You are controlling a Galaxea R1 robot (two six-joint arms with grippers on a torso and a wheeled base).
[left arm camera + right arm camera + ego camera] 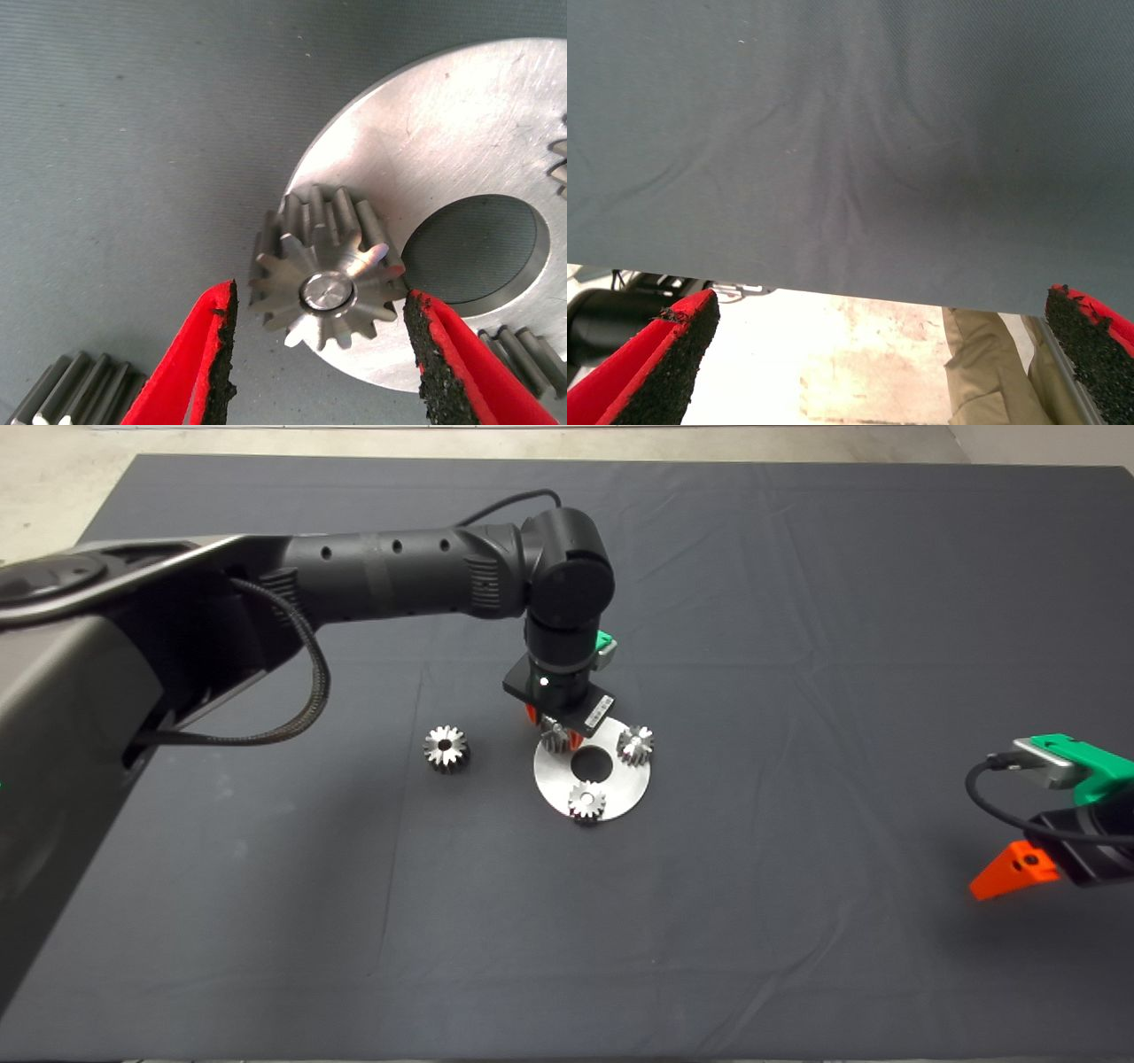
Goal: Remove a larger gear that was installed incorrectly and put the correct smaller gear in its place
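Left gripper [561,733] down over the round steel plate [620,790] at the middle of the dark mat [797,646], jaws parted on either side of the smaller gear [326,266], pads close beside its teeth, contact not clear. Smaller gear seated at the plate's rim, next to the plate's centre hole [478,255]. Two more small gears [635,744] [586,801] on the same plate. Larger gear [446,747] lying on the mat just left of the plate. Right gripper [877,363] parked at the counter's lower right edge, jaws wide apart, holding nothing.
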